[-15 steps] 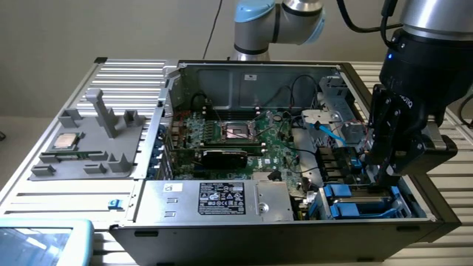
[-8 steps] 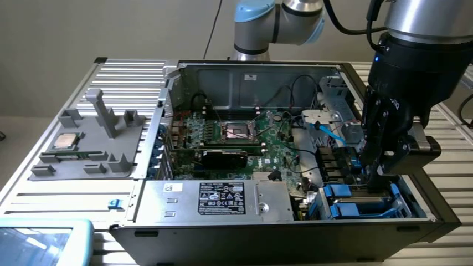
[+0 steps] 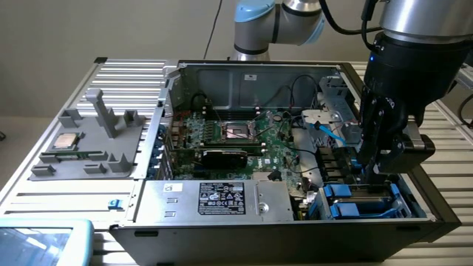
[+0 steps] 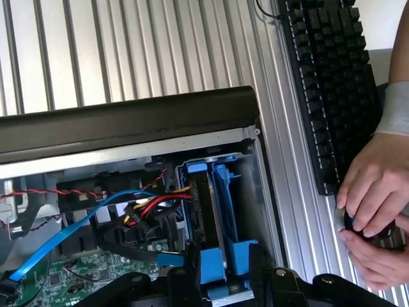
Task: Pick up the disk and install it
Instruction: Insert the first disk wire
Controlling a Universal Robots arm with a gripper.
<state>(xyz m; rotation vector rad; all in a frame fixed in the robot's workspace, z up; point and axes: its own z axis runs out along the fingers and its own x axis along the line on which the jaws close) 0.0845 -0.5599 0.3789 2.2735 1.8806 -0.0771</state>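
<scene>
Ribbed metal counter (image 3: 88,72), open PC case (image 3: 244,83) on it. My hand (image 3: 378,180) is above the drive bay, part open, with nothing between its fingers. Disk looks mostly slotted in; can't tell if fully seated. Not in my grip.

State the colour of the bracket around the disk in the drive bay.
Bright blue bracket; clearest in the wrist view.

My tool (image 3: 382,176): black. Disk (image 4: 214,217) bracket bright blue, body dark grey. Case (image 3: 296,244) black, motherboard (image 3: 244,141) green, SATA cable (image 4: 77,224) blue, counter (image 3: 133,72) ribbed silver, keyboard (image 4: 329,83) black.
</scene>
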